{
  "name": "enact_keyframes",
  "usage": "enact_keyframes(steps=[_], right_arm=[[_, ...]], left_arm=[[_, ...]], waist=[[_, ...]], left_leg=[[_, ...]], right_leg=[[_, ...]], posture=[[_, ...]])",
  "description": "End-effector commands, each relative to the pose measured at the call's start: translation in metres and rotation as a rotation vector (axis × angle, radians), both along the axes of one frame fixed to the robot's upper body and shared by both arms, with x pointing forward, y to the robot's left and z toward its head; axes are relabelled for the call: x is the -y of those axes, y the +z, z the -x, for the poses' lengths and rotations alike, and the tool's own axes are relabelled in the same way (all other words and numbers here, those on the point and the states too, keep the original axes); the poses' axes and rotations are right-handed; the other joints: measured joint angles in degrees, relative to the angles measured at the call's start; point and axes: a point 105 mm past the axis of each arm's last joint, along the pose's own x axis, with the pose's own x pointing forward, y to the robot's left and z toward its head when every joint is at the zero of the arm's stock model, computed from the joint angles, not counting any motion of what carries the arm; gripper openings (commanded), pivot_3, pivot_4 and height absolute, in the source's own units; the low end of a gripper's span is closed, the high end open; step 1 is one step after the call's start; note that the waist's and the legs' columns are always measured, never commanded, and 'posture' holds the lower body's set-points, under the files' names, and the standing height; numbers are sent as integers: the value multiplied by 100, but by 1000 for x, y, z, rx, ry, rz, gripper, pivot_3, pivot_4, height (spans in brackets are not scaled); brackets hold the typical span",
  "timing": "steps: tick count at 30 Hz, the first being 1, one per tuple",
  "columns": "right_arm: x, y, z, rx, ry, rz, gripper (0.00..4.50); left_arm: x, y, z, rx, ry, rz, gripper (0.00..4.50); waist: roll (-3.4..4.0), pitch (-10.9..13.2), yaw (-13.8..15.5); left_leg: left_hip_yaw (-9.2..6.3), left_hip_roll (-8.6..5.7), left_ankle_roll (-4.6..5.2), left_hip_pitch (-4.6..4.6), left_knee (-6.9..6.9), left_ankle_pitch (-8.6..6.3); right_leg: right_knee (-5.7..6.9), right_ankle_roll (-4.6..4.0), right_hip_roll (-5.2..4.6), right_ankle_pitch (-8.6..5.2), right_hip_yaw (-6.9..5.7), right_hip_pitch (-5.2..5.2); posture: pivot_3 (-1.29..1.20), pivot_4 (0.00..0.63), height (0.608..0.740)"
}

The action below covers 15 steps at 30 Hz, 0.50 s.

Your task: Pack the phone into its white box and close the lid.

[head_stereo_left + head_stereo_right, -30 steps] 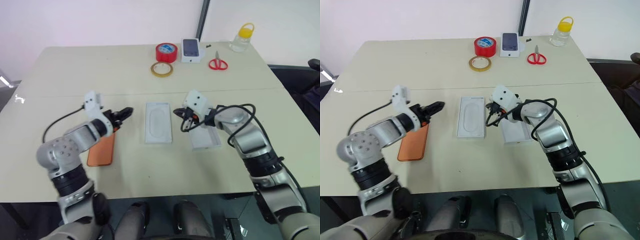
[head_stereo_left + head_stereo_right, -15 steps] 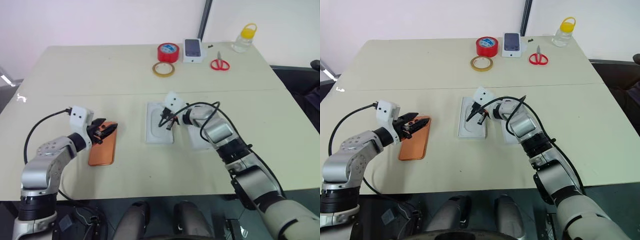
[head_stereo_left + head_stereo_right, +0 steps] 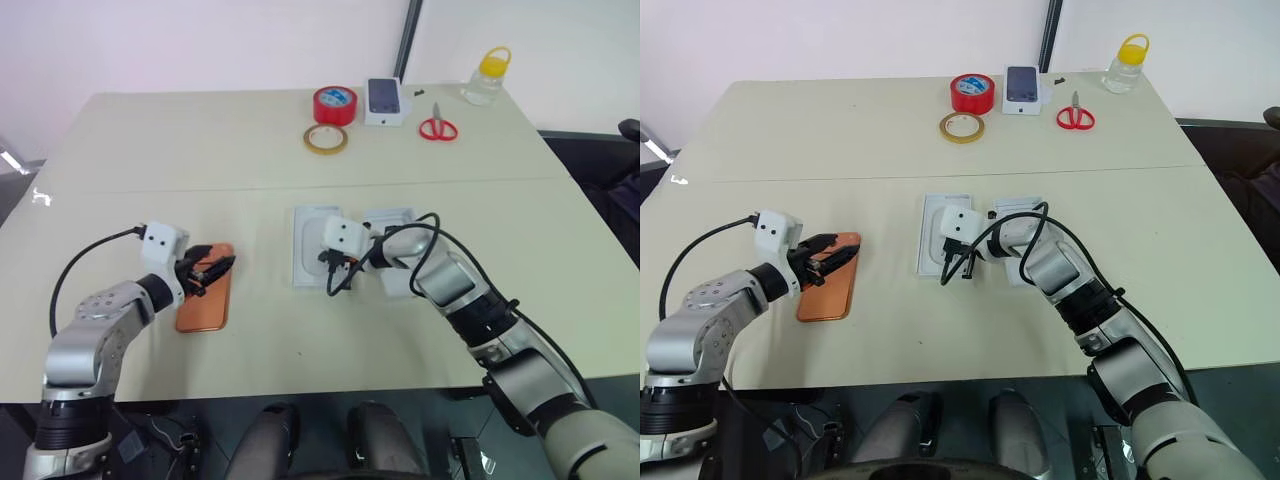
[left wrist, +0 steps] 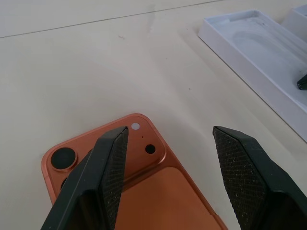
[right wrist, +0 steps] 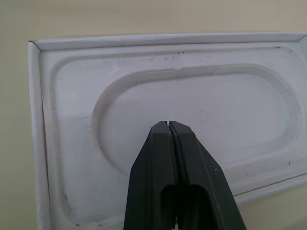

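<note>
A: How should the phone [image 3: 205, 298] be handled, lying flat near the counter's [image 3: 180, 150] left edge?

B: It is judged stiff, slick and thin; its long edges are best pinched. The left gripper [image 4: 168, 158] is held open over the lens corner.

A: What has changed?

B: The right gripper [image 3: 337, 277], fingers shut, has been moved from the lid [image 3: 400, 285] to the white box [image 3: 308, 250].

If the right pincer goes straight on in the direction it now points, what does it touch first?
Most likely the moulded floor of the white box. The right pincer, shut, points down into the oval recess with nothing between; how far above it hangs is unclear.
</note>
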Motion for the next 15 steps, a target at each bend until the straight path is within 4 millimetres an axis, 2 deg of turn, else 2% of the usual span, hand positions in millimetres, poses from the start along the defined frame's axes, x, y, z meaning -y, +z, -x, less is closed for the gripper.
enact_keyframes(steps=[1, 2, 4, 6, 7, 13, 15], right_arm=[[-22, 43, 0, 97, 9, -141, 55], [-30, 48, 3, 95, 12, -168, 55], [-48, 53, 13, 86, 37, -205, 0], [-67, 53, 26, 67, 80, -222, 0], [-75, 51, 31, 52, 98, -220, 0], [-106, 22, 43, 13, 144, -103, 0], [-112, 14, 44, -7, 152, -58, 0]], left_arm=[[-28, 14, -2, 6, 158, 54, 2951], [-35, 14, -2, -14, 202, 81, 2951], [-45, 11, 2, -64, 280, 119, 3502], [-53, 6, 6, -129, 350, 135, 4260], [-56, 2, 8, -167, 376, 147, 4473], [-52, -14, 21, -401, 388, 259, 4473], [-41, -18, 28, -472, 327, 263, 4473]], waist=[[0, 0, -11], [0, 0, -19], [0, 0, -45], [0, 0, -68], [0, 0, -81], [0, -3, -105], [2, -4, -124]], left_leg=[[0, 1, 0, 0, 0, 0], [0, 3, 0, -1, 0, 0], [0, 4, 0, 0, 0, 0], [-2, 4, 0, 0, 0, 0], [-3, 4, 0, 0, 0, 0], [-8, 0, 0, 3, 5, 0], [-8, 0, -1, 3, 5, 1]], right_leg=[[2, 0, 1, 0, 0, -1], [2, 0, 2, 0, 1, -2], [6, 0, 3, 0, 1, -4], [7, 0, 4, 0, 1, -3], [7, 0, 4, 0, 0, -3], [8, 0, 3, 0, -6, -4], [10, 0, 4, 0, -6, -3]], posture=[[0, 150, 740], [0, 150, 740], [0, 150, 740], [0, 150, 740], [0, 150, 740], [0, 150, 740], [0, 150, 740]])
